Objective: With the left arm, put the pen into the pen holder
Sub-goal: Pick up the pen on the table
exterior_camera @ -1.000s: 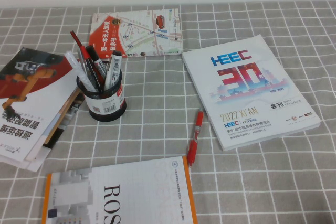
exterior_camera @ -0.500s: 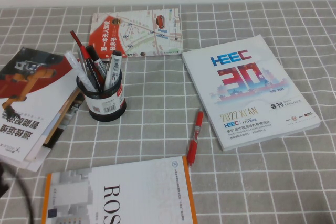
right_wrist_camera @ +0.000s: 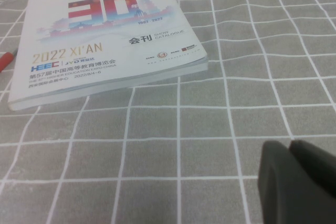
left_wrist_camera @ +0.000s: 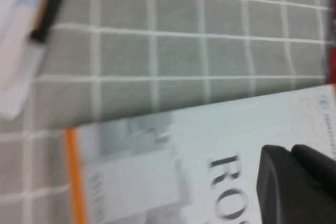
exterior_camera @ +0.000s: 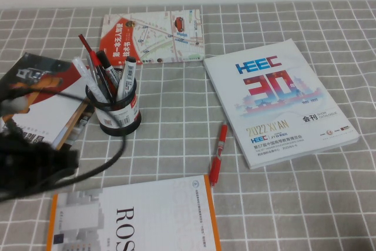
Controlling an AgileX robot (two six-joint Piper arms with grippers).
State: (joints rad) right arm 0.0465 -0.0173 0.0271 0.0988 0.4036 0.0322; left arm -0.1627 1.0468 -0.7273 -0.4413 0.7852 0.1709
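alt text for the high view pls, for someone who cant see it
A red pen lies on a grey checked tablecloth beside a white HEEC catalogue, apart from a black pen holder full of pens. The left arm enters blurred at the left edge; its pincer is in view and the right pincer is out of this view.

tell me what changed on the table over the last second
The left arm has swung in from the near-left corner, over the magazine stack; its gripper holds nothing. The red pen, pen holder and catalogue stayed put. The right gripper stays clear of the pen.
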